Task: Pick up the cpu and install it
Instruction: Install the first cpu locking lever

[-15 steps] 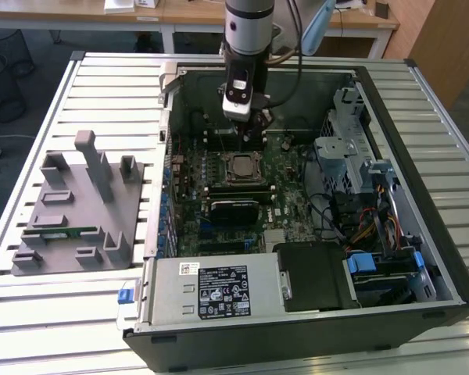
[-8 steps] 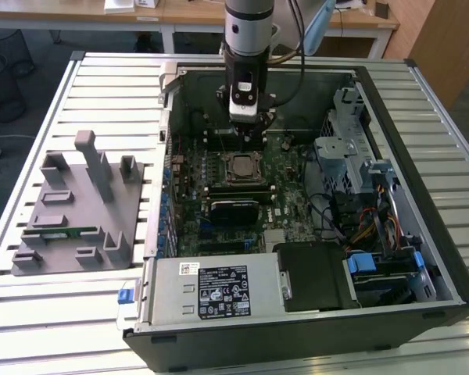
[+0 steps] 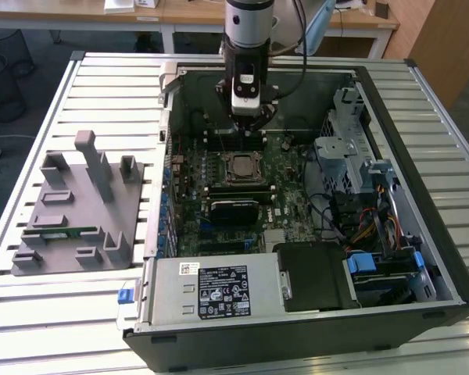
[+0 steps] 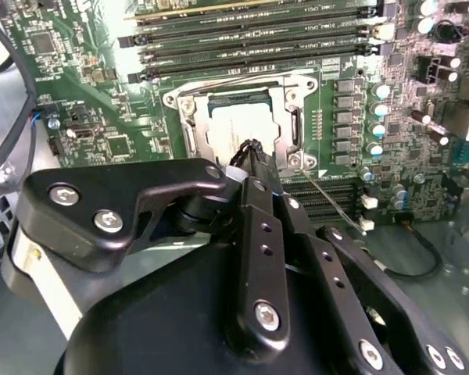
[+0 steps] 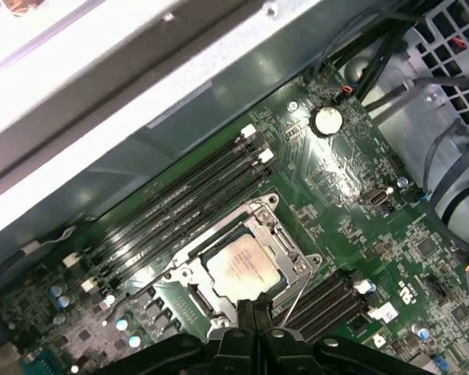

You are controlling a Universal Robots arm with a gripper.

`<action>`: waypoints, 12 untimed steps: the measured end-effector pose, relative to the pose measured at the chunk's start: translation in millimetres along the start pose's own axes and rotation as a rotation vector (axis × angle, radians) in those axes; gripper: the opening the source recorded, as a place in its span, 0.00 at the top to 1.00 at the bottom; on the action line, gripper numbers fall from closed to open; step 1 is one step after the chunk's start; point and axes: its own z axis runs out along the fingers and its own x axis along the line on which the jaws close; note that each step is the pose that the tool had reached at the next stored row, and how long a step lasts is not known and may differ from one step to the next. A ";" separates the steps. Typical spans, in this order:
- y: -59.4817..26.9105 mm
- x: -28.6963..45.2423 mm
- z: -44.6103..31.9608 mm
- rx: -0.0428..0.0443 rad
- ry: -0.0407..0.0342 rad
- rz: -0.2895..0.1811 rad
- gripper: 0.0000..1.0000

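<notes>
Open computer case (image 3: 297,340) across mid-bench (image 3: 55,320), tray (image 3: 102,187) just beside it toward the bench edge at the exterior view's left.

Inside the case, motherboard (image 3: 289,195) flat on its floor. cpu (image 3: 241,166) in the socket (image 5: 285,242) near the board's middle, tool (image 3: 250,125) over it. Memory slots (image 5: 180,203) behind the socket, toward the bench's far edge. Power supply (image 3: 211,289) along the case's near wall, drive cage (image 3: 375,203) against the wall at the exterior view's right. Memory stick (image 3: 74,231) in the tray's near part.

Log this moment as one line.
step: cpu install | cpu: lying in motherboard socket | gripper: shut, empty, over socket | contact: unclear
</notes>
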 end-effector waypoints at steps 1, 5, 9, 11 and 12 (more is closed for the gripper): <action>0.2 0.4 -2.0 0.0000 0.0002 -0.002 0.89; 0.0 0.9 -10.6 0.0006 0.0009 -0.006 0.89; -1.1 2.2 -14.3 -0.0008 0.0012 -0.021 0.89; -1.1 2.1 -14.3 -0.0022 0.0008 -0.056 0.89; -1.2 2.2 -14.4 -0.0029 0.0007 -0.074 0.89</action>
